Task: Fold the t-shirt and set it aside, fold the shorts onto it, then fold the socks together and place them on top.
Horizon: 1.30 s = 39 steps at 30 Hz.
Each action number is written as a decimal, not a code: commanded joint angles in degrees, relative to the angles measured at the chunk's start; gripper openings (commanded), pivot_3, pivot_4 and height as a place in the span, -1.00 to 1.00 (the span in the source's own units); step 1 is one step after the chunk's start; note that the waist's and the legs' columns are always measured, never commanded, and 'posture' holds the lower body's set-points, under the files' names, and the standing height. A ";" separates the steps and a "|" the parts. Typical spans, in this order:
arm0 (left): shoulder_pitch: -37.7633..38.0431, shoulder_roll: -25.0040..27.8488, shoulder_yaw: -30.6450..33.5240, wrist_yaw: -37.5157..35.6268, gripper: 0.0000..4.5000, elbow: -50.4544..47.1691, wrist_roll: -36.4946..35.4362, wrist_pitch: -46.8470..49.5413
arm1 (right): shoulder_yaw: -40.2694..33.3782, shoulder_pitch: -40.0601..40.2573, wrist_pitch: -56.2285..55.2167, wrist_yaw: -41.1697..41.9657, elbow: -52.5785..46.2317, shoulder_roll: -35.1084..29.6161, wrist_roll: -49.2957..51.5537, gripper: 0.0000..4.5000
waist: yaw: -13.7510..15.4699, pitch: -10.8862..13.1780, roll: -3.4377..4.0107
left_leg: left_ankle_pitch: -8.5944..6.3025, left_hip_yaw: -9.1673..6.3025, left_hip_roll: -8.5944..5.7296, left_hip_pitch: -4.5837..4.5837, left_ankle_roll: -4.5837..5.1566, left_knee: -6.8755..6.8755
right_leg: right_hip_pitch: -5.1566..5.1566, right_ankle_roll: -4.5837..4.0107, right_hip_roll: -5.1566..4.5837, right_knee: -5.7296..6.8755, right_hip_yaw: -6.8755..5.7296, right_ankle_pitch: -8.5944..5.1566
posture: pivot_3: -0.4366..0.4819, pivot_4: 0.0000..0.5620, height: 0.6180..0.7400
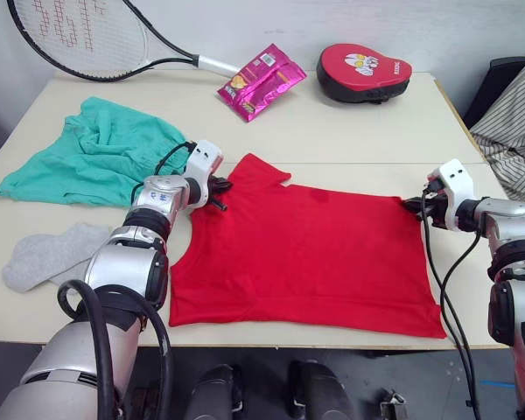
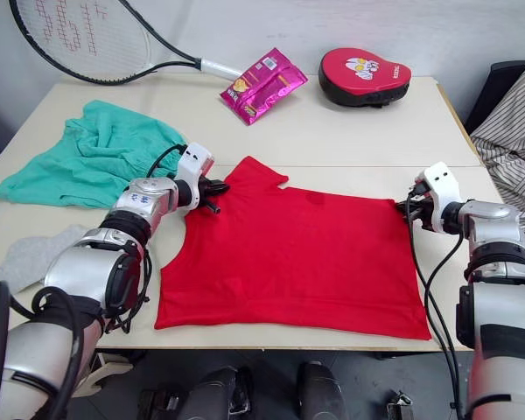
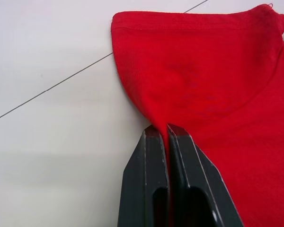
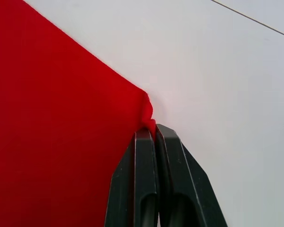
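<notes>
The red t-shirt [image 1: 306, 254] lies spread flat in the middle of the table. My left gripper [image 1: 220, 196] is shut on its left edge near the sleeve; in the left wrist view the fingers [image 3: 146, 165] pinch a fold of the red cloth. At the shirt's far right corner my right gripper [image 1: 413, 206] is shut on the cloth, and the fingers [image 4: 173, 161] clamp that corner in the right wrist view. The teal-green shorts [image 1: 96, 153] lie crumpled at the back left. The light-grey socks [image 1: 48, 255] rest at the front left.
A tennis racket [image 1: 87, 39], a pink snack packet [image 1: 261, 80] and a red padded mitt [image 1: 362, 72] sit along the table's far edge. Striped cloth [image 1: 516, 122] hangs off to the right beyond the table.
</notes>
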 commanded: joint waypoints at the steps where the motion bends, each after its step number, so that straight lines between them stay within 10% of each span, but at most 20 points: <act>1: 0.19 1.76 2.48 -0.64 -0.99 -1.16 -1.61 -3.03 | -2.97 0.80 -2.48 0.08 -2.16 -2.00 2.14 -1.00 | 0.00 0.00 0.00 | 0.00 0.00 0.00 0.00 0.00 0.00 | 0.00 0.00 0.00 0.00 0.00 0.00 | -0.05 -0.47 1.00; 10: 1.22 5.39 3.07 -7.84 -0.99 -3.77 -2.52 -9.69 | -8.66 6.43 -4.15 4.24 -9.28 -4.36 7.54 -1.00 | 0.05 0.00 0.00 | 0.00 0.01 -0.01 0.00 0.00 0.01 | -0.01 0.00 0.01 -0.01 0.00 0.00 | -0.05 -0.47 1.00; 27: 23.20 10.13 -1.76 -16.60 -0.99 -31.10 -3.13 -7.11 | -11.65 42.20 2.82 1.72 -48.64 -3.22 13.84 -1.00 | 0.08 -0.02 0.03 | -0.07 -0.01 0.11 0.05 -0.07 0.15 | 0.00 0.00 -0.10 0.16 0.08 0.00 | -0.05 -0.47 1.00; 39: 28.75 18.48 5.63 -22.67 0.55 -54.17 -17.70 22.30 | -16.13 48.33 8.36 5.17 -60.13 -9.94 18.53 0.66 | 0.17 -0.03 0.02 | -0.09 -0.03 0.15 0.06 -0.06 0.22 | 0.02 -0.01 -0.10 0.21 0.18 0.00 | -0.05 -0.47 1.00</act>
